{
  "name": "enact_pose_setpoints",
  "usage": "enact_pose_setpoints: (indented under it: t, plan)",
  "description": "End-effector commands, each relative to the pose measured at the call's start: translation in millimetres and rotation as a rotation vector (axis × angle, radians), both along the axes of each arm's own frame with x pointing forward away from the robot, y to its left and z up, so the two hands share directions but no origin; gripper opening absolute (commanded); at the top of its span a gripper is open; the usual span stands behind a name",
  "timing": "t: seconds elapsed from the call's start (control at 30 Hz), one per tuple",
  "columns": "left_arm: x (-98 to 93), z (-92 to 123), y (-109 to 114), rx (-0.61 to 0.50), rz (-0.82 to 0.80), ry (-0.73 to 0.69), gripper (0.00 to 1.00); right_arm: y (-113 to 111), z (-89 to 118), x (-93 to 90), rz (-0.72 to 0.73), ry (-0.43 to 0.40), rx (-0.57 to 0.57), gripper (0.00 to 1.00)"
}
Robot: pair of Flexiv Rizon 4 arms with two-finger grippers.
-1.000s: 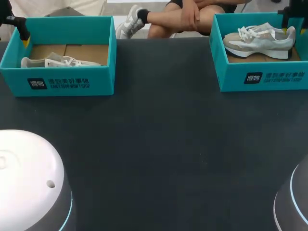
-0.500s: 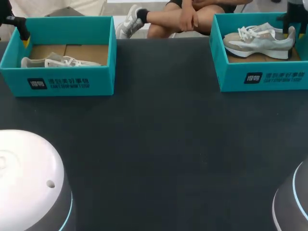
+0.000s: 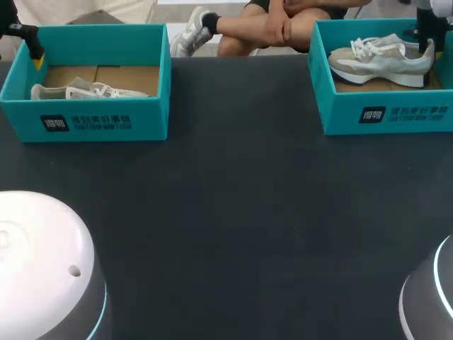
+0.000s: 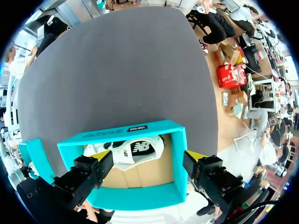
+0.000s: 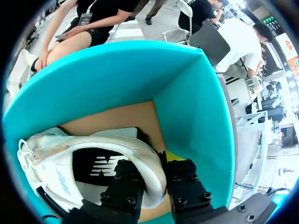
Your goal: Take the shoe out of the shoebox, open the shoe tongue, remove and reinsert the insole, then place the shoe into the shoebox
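Observation:
A grey and white shoe (image 3: pixel 382 60) lies in the teal shoebox (image 3: pixel 386 113) at the table's far right. My right gripper (image 3: pixel 427 42) is down inside that box at the shoe's heel. In the right wrist view the right gripper (image 5: pixel 156 173) is shut on the heel of the shoe (image 5: pixel 70 154), one finger inside the collar and one outside. The box wall (image 5: pixel 196 116) stands close beside it. My left gripper (image 3: pixel 35 57) hangs at the far left end of the other teal box (image 3: pixel 92 120). In the left wrist view the left gripper (image 4: pixel 147 161) is open wide over that box.
The left box (image 4: pixel 135 130) holds a second white shoe (image 4: pixel 135 149), standing on its sole (image 3: pixel 85 91). Dark table (image 3: pixel 233 212) stretches between the two boxes and toward the near edge.
My right gripper has dropped lower into the right box and its fingers have closed on the shoe's heel. The left arm and both shoes have stayed put.

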State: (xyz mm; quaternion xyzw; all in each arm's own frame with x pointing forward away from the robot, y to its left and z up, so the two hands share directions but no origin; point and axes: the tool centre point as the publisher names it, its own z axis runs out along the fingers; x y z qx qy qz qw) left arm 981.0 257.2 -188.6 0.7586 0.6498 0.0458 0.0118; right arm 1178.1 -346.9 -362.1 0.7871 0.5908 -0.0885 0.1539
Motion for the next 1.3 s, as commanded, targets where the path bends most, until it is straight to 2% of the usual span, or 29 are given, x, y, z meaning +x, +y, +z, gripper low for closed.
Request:
enact_pose_setpoints:
  t: [0.03, 0.17, 0.5, 0.63, 0.87, 1.1, 1.3]
  plan:
    - [-1.1, 0, 0, 0.001, -0.001, -0.004, 1.00, -2, 5, 3.3, -0.011, 0.021, -0.002, 0.00]
    - [-1.1, 0, 0, 0.001, -0.001, -0.004, 1.00, -6, 23, -7.4, 0.030, 0.015, 0.016, 0.00]
    - [-1.1, 0, 0, 0.001, -0.001, -0.004, 1.00, -16, 97, -44.8, 0.126, -0.052, 0.052, 0.00]
    - [-1.1, 0, 0, 0.001, -0.001, -0.004, 1.00, -4, 132, -64.2, 0.185, -0.058, 0.051, 0.00]
    - [-1.1, 0, 0, 0.001, -0.001, -0.004, 1.00, 22, 179, -97.4, 0.222, -0.059, 0.058, 0.00]
    - [-1.1, 0, 0, 0.001, -0.001, -0.004, 1.00, 50, 204, -125.1, 0.240, -0.078, 0.044, 0.00]
    - [-1.1, 0, 0, 0.001, -0.001, -0.004, 1.00, 58, 211, -136.2, 0.224, -0.103, 0.007, 0.00]
